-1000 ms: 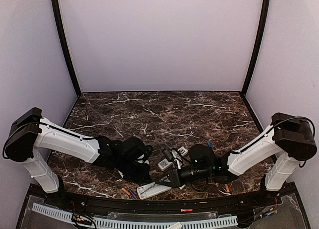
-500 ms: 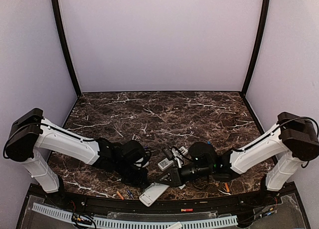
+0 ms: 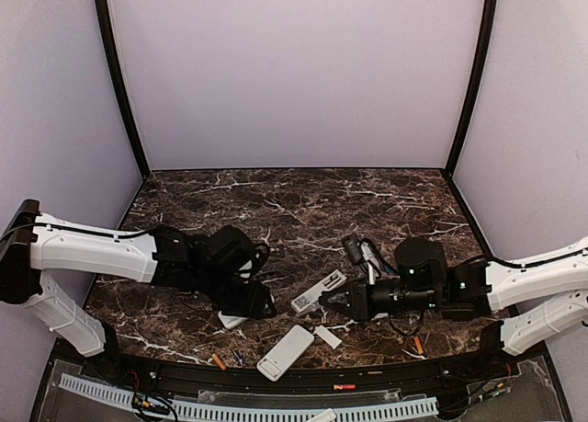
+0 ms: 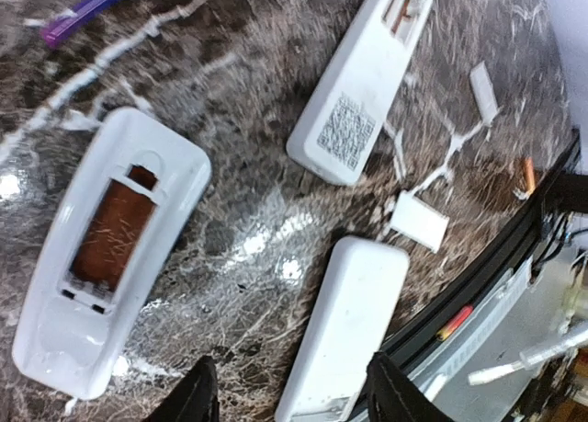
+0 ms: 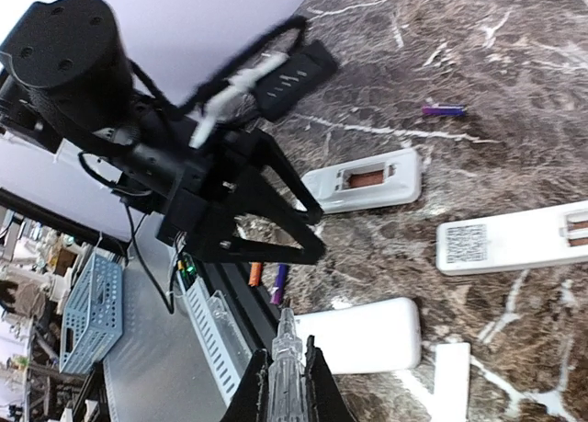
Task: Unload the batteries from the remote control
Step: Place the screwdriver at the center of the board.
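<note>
Near the table (image 3: pixel 276 201)'s front edge: left gripper (image 4: pixel 292 390) released, jaws spread, empty; uncovered remote (image 4: pixel 101 266) just beside its tips, no battery seated in its bay. Right gripper (image 5: pixel 286 353) clenched on something thin. Two loose batteries (image 3: pixel 219 360) at the front edge, left of centre.

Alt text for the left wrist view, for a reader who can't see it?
Three white remotes lie on a dark marble table: the left remote and upper remote show open battery compartments, the lower remote lies plain side up below the open left gripper. A purple battery, an orange battery and two small white covers lie loose.
</note>
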{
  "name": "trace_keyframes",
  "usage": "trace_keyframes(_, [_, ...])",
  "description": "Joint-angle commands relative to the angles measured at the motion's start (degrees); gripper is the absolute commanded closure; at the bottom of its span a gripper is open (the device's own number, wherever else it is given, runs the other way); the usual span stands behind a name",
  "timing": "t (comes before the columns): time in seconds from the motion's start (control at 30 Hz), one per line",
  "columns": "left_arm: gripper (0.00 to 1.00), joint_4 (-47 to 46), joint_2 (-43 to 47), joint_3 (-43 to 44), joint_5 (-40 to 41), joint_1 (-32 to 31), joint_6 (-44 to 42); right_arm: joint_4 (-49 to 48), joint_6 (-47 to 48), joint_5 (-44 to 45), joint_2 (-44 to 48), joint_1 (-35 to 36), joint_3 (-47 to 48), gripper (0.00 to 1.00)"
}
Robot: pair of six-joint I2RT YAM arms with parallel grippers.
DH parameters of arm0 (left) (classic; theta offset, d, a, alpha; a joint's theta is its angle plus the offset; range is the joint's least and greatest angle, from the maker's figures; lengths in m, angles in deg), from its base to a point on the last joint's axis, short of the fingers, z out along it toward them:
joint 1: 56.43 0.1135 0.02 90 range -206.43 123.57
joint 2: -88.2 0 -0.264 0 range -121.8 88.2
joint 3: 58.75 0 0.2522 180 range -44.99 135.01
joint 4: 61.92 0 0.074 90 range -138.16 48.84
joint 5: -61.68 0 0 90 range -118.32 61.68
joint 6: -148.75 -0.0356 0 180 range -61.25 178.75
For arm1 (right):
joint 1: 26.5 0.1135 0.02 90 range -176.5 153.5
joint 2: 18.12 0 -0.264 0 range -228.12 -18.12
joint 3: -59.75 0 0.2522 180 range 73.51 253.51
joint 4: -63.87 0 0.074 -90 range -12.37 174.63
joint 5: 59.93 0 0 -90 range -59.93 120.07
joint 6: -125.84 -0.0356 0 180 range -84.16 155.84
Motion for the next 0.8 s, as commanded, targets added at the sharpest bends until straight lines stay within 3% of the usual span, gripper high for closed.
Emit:
trace_keyframes(0.0, [0.42, 7.60, 6.11, 3.37, 2.59, 5.20, -5.44, 16.41, 1.51, 8.26, 4.88, -4.51, 0.67, 1.00])
trace_keyframes(0.2, [0.19, 15.51, 11.90, 8.42, 1.47, 17.60, -16.37, 27.68, 3.05, 6.91, 6.77, -14.87, 2.68, 1.00])
trace_keyframes(0.33, [0.14, 18.98, 15.43, 11.24, -2.93, 30.18, -22.67, 27.26, 4.38, -0.31, 4.29, -20.87, 2.16, 1.00])
trace_keyframes(0.5, [0.13, 19.30, 19.41, 11.20, -3.85, 44.60, -26.78, 24.21, 4.51, -4.81, 1.14, -22.61, 3.07, 1.00])
trace_keyframes(0.7, [0.12, 16.97, 25.24, 7.27, 7.57, 47.48, -28.76, 24.34, 3.37, -7.26, -3.98, -24.10, 4.88, 1.00])
trace_keyframes(0.77, [0.11, 15.84, 27.24, 5.24, 9.94, 47.49, -28.77, 24.50, 2.89, -7.87, -5.34, -24.84, 5.18, 0.95])
